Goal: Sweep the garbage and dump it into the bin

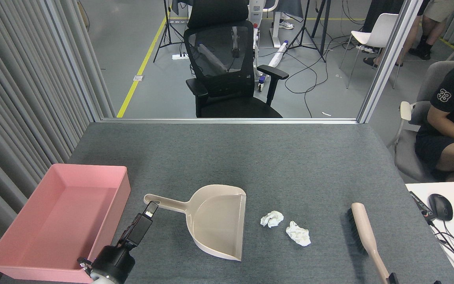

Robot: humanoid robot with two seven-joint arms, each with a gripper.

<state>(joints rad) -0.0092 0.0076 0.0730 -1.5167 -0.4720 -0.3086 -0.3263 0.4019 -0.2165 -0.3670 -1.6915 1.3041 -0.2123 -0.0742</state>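
**Left pincer not yet at dustpan handle; garbage not yet swept**

The bin (59, 221), a shallow pink tray, lies to the left of the left pincer (148, 211), close beside its arm, and holds nothing visible. It sits on the grey tabletop (227, 157).

The left pincer is seen edge-on and dark. Its tip is well above the tabletop, not yet at the end of the dustpan (215, 221) handle, and whether the jaws are apart or closed cannot be told.

To the right of the left pincer, the dustpan lies flat with its open mouth facing right. The handle is the only practical grip point. The pan is judged to be thin, stiff plastic: light, likely to slide on the tabletop if pushed without a firm grip.

Further right, just beyond the dustpan mouth, the garbage (286, 227) lies as two crumpled white paper wads, close together. They are judged to be very light and soft. A fast stroke may flick or roll them past the pan, so a slow, low stroke is advised.

Far right, the brush (365, 232) lies on the tabletop, bristles facing left. The right pincer (391, 279) shows only as a dark tip at the frame's bottom edge, beside the brush handle end; its state cannot be told.
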